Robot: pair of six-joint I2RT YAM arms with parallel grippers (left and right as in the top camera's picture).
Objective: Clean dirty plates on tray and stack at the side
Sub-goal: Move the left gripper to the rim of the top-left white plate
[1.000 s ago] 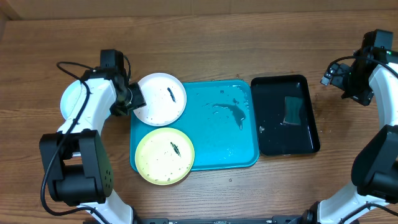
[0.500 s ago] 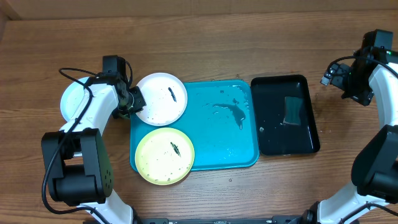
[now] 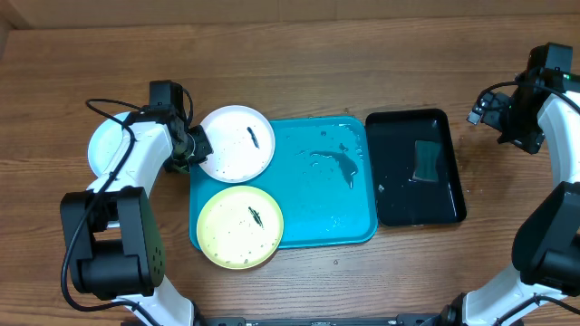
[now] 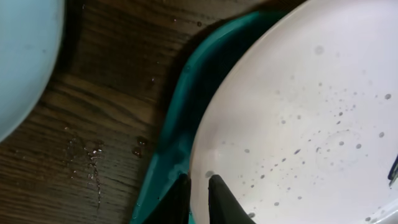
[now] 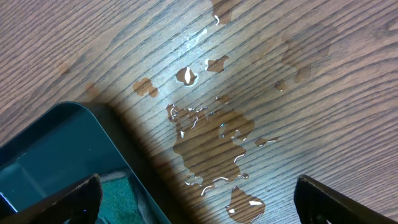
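The left gripper (image 4: 198, 186) is pinching the white plate's (image 3: 237, 143) rim, jaws narrow, at the far-left corner of the tray (image 3: 326, 195). Picking it up for cleaning seems the step; next is calling for a level lift. The right gripper (image 5: 199, 193) is hanging wide, empty, well right of the tray.

I see the white plate (image 3: 236, 143), speckled dark with one dark smear, overhanging the top-left corner of the teal tray (image 3: 317, 208), its left rim pinched in the left gripper (image 4: 198, 183). The yellow-green plate (image 3: 240, 226), specked and smeared too, lies over the tray's bottom-left corner. The pale blue-green plate (image 3: 98, 147) sits on the table, left of the tray.
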